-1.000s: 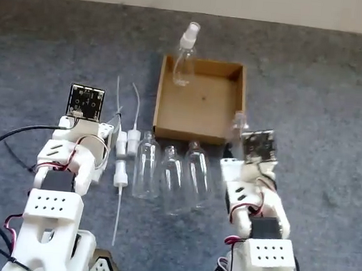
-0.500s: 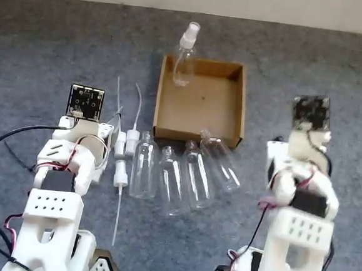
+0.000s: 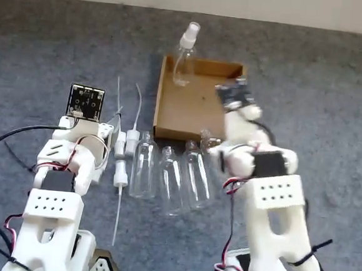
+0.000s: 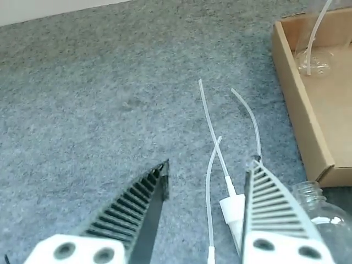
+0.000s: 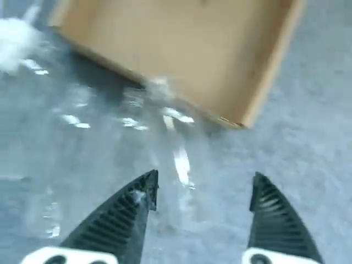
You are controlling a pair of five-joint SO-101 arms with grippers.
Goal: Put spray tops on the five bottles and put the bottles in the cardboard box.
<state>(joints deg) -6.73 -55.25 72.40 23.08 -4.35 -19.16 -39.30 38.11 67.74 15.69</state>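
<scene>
One capped bottle is standing inside the cardboard box, at a far corner. The uncapped bottles are lying side by side on the grey carpet just in front of the box, with loose spray tops beside them. The left gripper is hovering spread wide over those tops, and the right gripper is hanging spread above the lying bottles.

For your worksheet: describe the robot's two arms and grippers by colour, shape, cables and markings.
Both the left arm and right arm are blocky white plastic shells around black motors, with rows of round holes. Thin red and black wires loop at the joints; a black cable trails from the left arm. Each carries a square black circuit board. The left gripper and right gripper have black, ribbed, wedge-shaped fingers.
</scene>
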